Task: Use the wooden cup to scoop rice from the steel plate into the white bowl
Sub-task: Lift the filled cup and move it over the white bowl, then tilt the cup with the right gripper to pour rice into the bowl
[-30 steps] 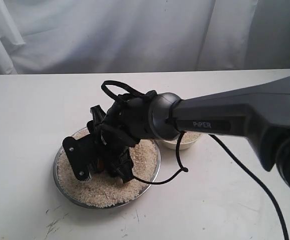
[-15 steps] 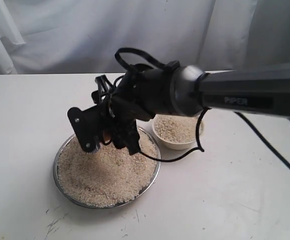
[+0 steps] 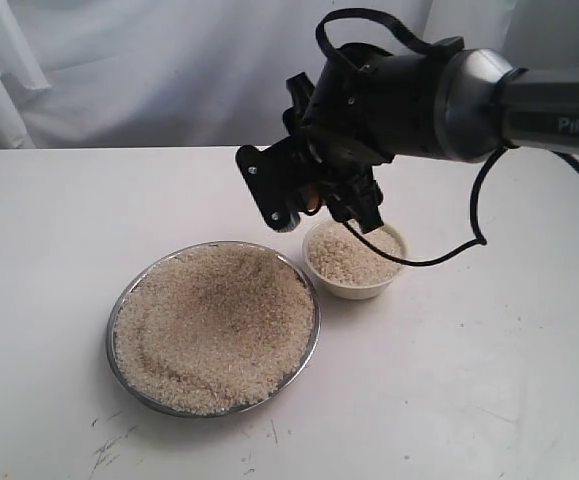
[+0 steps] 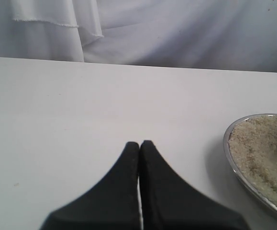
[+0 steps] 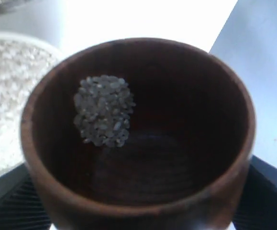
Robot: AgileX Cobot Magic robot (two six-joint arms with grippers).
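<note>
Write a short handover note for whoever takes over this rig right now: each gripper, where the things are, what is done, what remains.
The right gripper is shut on the small reddish-brown wooden cup, held in the air above the rim of the small round cream-white bowl. A small clump of pale rice grains sits in the cup.
The left gripper is shut and empty, well above the white table beside the wide shiny steel plate.
Done: the bowl is already well filled; one small scoop is up.
Left: tip the cup into the bowl. The plate holds a big heap, so more scoops are likely.
</note>
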